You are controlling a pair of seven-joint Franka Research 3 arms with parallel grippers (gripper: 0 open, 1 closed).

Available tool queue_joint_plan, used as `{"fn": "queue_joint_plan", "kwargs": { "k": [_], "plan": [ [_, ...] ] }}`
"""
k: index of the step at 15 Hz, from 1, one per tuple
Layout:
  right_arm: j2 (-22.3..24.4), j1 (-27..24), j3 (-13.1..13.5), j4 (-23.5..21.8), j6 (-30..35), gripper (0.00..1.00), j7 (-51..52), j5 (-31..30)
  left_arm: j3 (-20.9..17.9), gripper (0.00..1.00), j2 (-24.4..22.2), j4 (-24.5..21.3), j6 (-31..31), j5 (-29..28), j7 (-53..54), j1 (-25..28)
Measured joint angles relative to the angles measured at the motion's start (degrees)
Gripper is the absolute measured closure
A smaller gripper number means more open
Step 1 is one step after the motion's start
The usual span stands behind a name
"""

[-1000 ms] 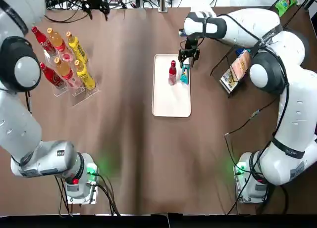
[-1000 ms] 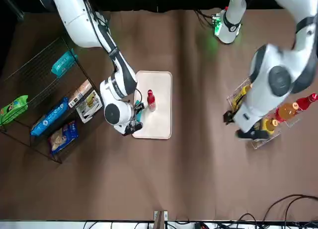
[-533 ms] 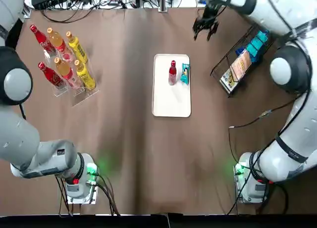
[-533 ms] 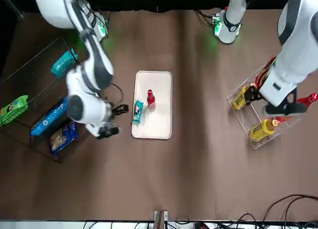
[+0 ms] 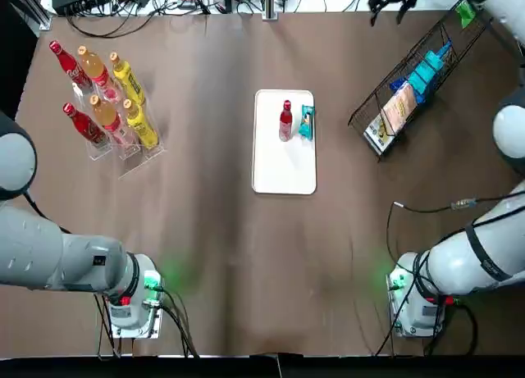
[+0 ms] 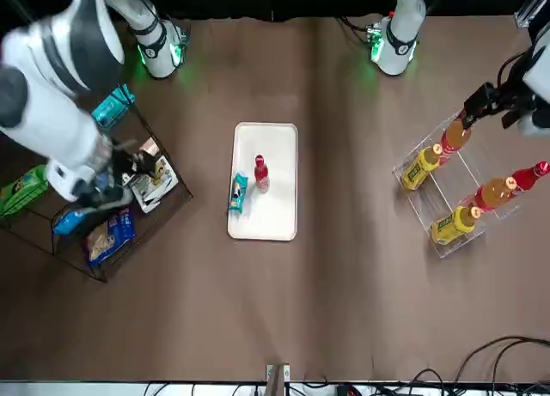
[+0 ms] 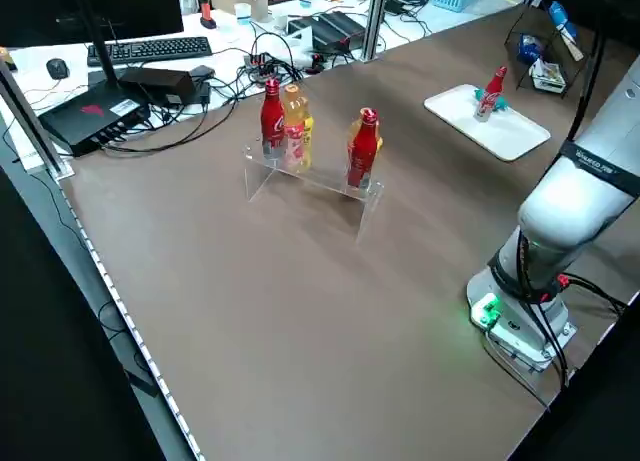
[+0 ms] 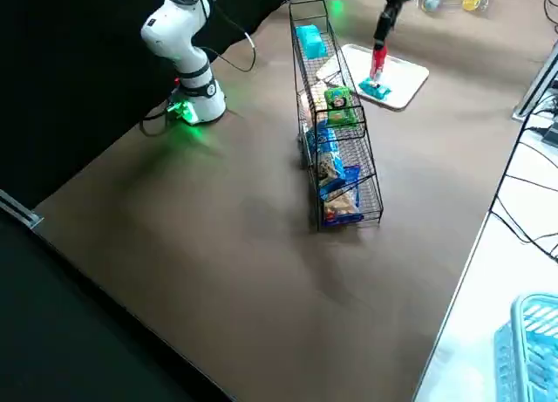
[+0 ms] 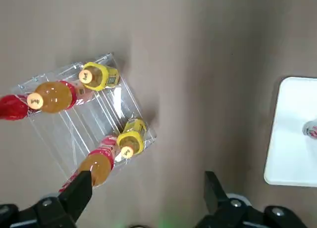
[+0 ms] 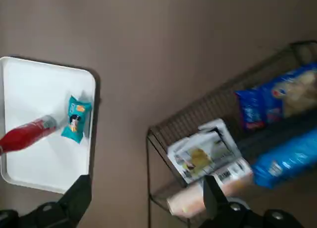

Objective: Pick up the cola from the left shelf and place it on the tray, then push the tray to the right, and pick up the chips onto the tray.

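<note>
Standing on the tray (image 5: 283, 169) (far end), cola (image 5: 285, 120) neighbours chips (image 5: 306, 122).

Both arms held high; left pincer (image 9: 147, 186) agape, right pincer (image 10: 146, 187) agape.

place: robotics lab
robots: arm bases (image 5: 131, 308) on a brown-covered table (image 5: 213, 247), green lights lit
bench behind: keyboard (image 7: 150, 49), mouse (image 7: 58, 69), loose cables (image 7: 262, 61)
props: clear bottle shelf (image 5: 139, 161), wire snack rack (image 5: 369, 103)

Smooth white tray (image 5: 283, 166) on matt brown cloth (image 5: 213, 247); clear plastic shelf (image 5: 133, 160), wire rack (image 5: 384, 88).
</note>
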State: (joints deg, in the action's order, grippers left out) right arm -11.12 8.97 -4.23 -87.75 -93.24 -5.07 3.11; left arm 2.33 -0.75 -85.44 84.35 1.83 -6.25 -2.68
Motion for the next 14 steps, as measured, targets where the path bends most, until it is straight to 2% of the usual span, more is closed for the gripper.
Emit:
{"fn": "queue_joint_plan", "kwargs": {
  "k": [4, 7, 10, 14],
  "plan": [
    [7.32, -2.69, 0.01, -0.21, 4.75, 0.0, 1.24, -0.77, 0.43, 0.0, 0.0, -0.74, -0.24, 0.07, 1.26, -0.77],
    [11.63, -3.88, -0.04, -3.15, 3.33, 0.0, 2.04, -2.08, 0.55, 0.0, 0.48, -0.9, -0.02, -1.5, 2.28, -1.05],
    [13.39, -3.87, -0.54, -7.1, 1.38, 0.0, 2.04, -3.14, 1.67, 0.0, 0.59, -0.9, 0.28, -3.87, 2.83, -1.07],
    [14.34, -3.89, -0.45, -7.84, 1.28, 0.0, 3.52, -3.42, 2.21, 0.0, 0.6, -0.89, 0.36, -4.08, 2.61, -0.94]
  ]
}}
